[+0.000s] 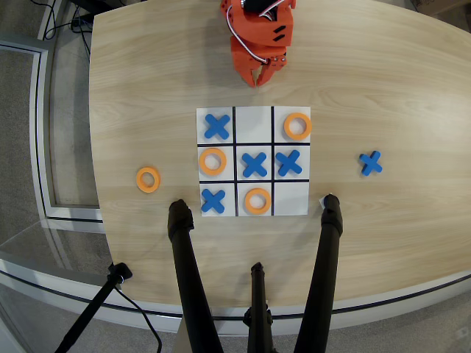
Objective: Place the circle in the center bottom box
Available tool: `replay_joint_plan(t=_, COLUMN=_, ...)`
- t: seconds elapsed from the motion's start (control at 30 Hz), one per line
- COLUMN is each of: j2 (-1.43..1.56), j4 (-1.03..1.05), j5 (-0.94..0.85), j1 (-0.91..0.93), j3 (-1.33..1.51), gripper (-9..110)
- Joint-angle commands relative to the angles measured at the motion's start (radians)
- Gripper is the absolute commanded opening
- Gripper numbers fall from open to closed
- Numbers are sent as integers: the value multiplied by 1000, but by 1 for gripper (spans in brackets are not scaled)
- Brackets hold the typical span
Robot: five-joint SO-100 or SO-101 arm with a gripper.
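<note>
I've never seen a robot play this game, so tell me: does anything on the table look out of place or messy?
Nothing looks spilled or damaged. Every piece on the grid sits inside its cell. Only two lie off the board on the table: an orange ring to its left and a blue X to its right, probably spares. The gripper hangs apart.

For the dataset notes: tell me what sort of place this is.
Probably an office or lab demo table. A pale wooden table holds a tic-tac-toe grid, black tripod legs stand on it, and grey floor with a cable shows beyond.
</note>
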Motion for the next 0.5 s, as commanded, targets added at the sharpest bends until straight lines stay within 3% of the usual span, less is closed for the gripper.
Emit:
replay_joint_plan(t=0.0, j2=-84, j4=-60, j5=67, j1=-12, j3=-21, gripper=7)
replay_joint_plan(t=0.33, j2=-100, j4=-60, j5=69, j1=-12, j3=-29, gripper=11)
replay_joint_plan(t=0.47, j2=-224, j4=-72, j5=100, j1=25, j3=-167, gripper=12)
